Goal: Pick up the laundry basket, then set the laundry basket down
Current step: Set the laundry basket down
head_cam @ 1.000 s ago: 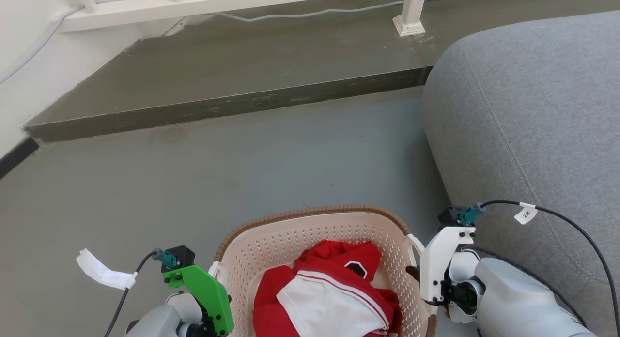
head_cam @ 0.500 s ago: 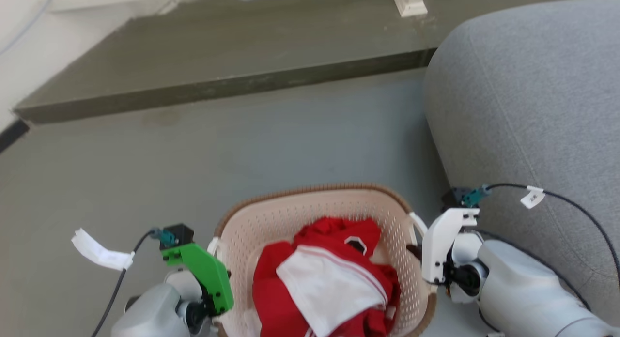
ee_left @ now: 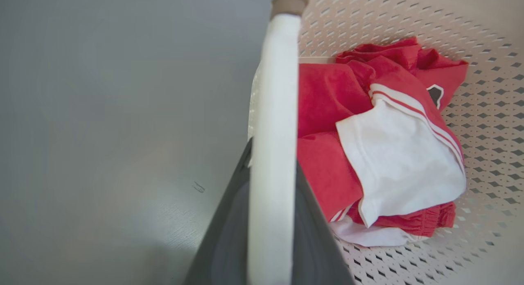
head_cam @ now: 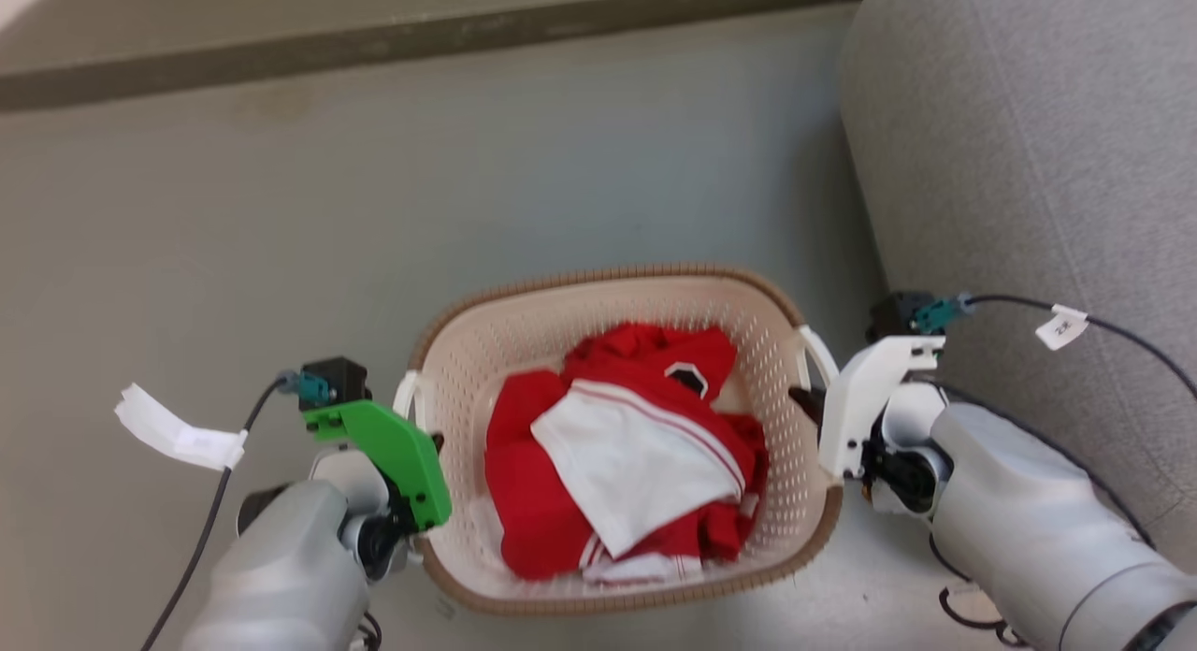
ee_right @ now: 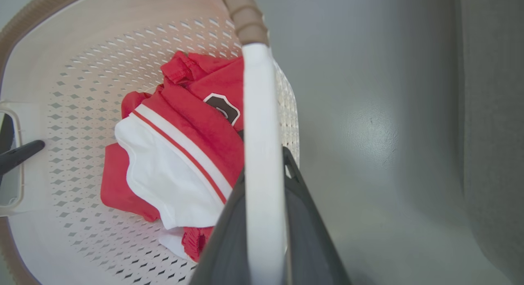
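Laundry basket (head_cam: 524, 338), red-and-white clothes (head_cam: 627, 445) inside, was just beside the grey sofa (head_cam: 1029, 165). Left claw (ee_left: 272, 154) was clamped on the far handle (ee_left: 273, 92), away from the sofa. Right claw (ee_right: 265, 162) was clamped on the near handle (ee_right: 258, 113). Could not tell whether the basket touched the floor (head_cam: 374, 183).

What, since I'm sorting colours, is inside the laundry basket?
Inside the laundry basket lies crumpled red-and-white clothing. Anything underneath that pile is covered, so I cannot tell.
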Controlling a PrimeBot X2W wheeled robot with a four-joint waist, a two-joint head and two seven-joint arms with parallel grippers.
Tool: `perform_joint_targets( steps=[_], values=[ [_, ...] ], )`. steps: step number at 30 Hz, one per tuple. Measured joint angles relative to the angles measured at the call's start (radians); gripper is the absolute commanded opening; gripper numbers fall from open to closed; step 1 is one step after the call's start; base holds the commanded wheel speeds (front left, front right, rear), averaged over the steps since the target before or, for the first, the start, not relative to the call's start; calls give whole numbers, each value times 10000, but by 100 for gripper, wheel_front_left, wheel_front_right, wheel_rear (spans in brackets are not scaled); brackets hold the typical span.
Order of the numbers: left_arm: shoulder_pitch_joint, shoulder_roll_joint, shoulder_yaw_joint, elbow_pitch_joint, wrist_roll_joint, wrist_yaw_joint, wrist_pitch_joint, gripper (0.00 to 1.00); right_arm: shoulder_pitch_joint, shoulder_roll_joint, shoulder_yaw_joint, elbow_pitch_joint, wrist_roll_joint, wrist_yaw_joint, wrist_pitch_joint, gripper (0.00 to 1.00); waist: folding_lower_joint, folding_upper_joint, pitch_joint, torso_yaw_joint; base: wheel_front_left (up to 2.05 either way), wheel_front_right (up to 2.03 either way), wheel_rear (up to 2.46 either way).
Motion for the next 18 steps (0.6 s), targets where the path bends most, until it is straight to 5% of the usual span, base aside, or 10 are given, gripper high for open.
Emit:
perform_joint_targets(
  steps=[18],
  values=[
    [-1353,-10,180,88,251,-2,-1400,0,-1383,-29,-276,-27,0,6,-1189,0,1,0,2556,-58,0,0,0]
  ],
)
